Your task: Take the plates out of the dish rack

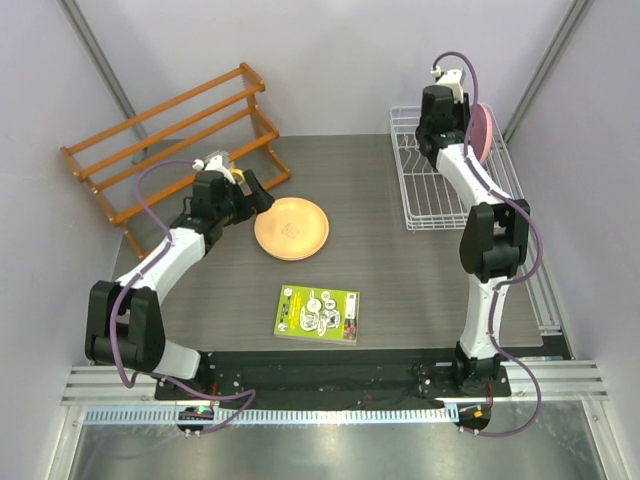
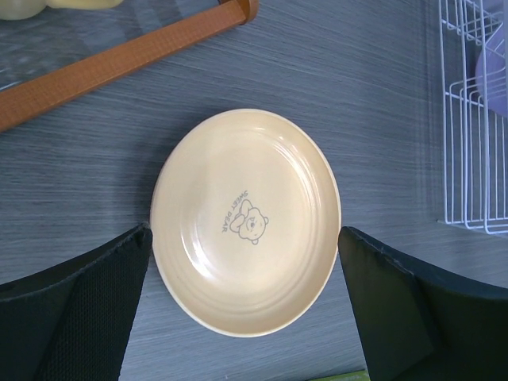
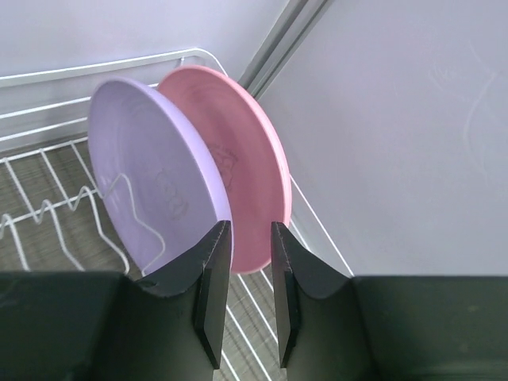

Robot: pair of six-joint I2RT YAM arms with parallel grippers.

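Left claw [image 2: 244,232] first: it's hovering low over the table [image 1: 400,290] with its fingers [image 2: 87,309] spread wide, gripping nothing. The orange-yellow plate [image 2: 246,222] is lying flat and face up below it, showing between the two fingers in the wrist view. From overhead that plate is sitting near the middle of the table. The wooden rack [image 1: 170,125] is standing at the far left and the white dish rack [image 1: 440,200] at the far right. A green-and-yellow booklet [image 1: 317,313] is lying nearer the arms.

Over on the other side, the right claw [image 3: 248,230] is reaching into the dish rack's far corner. Its fingers are sitting close together with only a narrow gap, and the lower rim of the pink plate [image 3: 250,151] is lining up with that gap. I can't tell whether it's actually pinching the rim. The purple plate [image 3: 147,171] is standing on edge just beside the pink one, both upright among the rack's wires.
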